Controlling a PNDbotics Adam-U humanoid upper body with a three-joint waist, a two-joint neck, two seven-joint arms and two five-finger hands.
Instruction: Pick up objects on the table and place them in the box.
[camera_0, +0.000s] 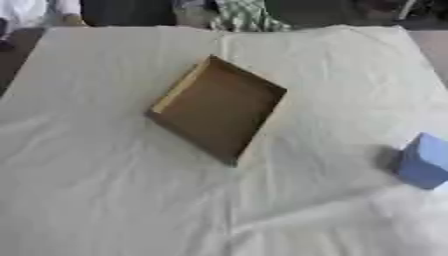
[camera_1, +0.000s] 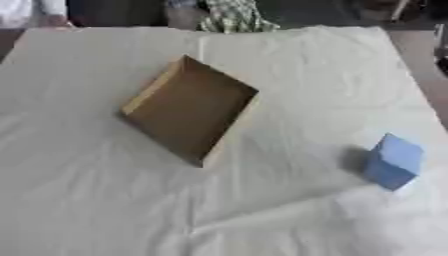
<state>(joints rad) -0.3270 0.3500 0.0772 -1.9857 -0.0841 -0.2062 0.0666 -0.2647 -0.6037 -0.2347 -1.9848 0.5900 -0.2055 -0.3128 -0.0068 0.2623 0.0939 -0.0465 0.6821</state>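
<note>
A shallow brown cardboard box (camera_0: 219, 107) lies open at the table's middle, turned like a diamond, with nothing visible inside it. A light blue block (camera_1: 392, 161) stands on the white cloth to the right of the box, well apart from it. Neither of my hands shows in either view.
A creased white cloth (camera_0: 114, 190) covers most of the table. The table's far edge runs along the top, where dark floor and people's clothing (camera_1: 229, 15) show. The right edge (camera_1: 420, 75) slants down beside the blue block.
</note>
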